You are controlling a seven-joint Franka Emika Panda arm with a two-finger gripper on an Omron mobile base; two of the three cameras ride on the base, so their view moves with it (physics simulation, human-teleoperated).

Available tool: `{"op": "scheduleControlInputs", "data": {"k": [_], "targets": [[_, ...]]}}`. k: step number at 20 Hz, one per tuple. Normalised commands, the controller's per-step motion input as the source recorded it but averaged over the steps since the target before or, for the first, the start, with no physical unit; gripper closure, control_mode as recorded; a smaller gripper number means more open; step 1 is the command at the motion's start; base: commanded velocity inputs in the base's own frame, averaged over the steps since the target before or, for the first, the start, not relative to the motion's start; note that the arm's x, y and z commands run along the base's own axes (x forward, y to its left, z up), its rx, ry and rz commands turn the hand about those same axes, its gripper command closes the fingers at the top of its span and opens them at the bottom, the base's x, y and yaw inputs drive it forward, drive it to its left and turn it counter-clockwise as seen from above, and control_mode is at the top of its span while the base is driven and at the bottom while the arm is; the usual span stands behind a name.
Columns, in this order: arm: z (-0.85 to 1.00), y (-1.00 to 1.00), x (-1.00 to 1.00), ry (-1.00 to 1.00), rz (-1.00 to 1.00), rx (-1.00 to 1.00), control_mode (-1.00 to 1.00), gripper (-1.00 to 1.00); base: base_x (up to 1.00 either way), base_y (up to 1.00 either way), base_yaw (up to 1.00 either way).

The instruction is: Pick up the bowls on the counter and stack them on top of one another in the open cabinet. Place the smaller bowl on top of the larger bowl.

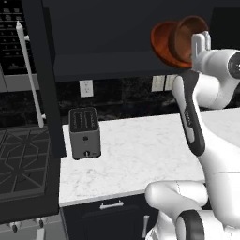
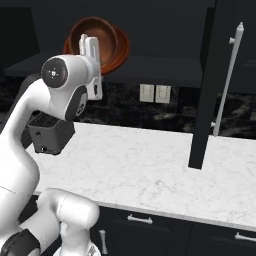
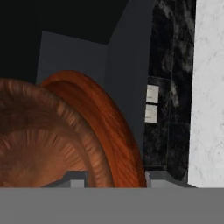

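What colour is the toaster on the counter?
The toaster is dark grey with a black slotted top, standing on the white marble counter. The left base view shows it best.

Rendered kitchen: marble counter (image 1: 140, 150), toaster (image 1: 84, 133), stove grates (image 1: 21, 159), dark wall cabinet (image 1: 108, 42).

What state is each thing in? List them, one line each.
smaller bowl: tipped on edge, nested against the larger bowl, at the gripper.
larger bowl: tipped on edge at the gripper.
cabinet door: open.
gripper: raised at cabinet height, grip unclear.
toaster: upright, slots empty.
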Motion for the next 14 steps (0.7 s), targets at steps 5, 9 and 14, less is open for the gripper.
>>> {"op": "scheduleControlInputs", "data": {"k": [5,9,14], "targets": [[-0.41,0.10,0.43,0.08,0.00,0.00,-1.00,1.00,0.00,0.00,0.00],[-0.37,0.04,0.44,0.01,0.00,0.00,-1.00,1.00,0.00,0.00,0.00],[-0.13,0.00,0.51,0.04,0.00,0.00,-1.00,1.00,0.00,0.00,0.00]]}}
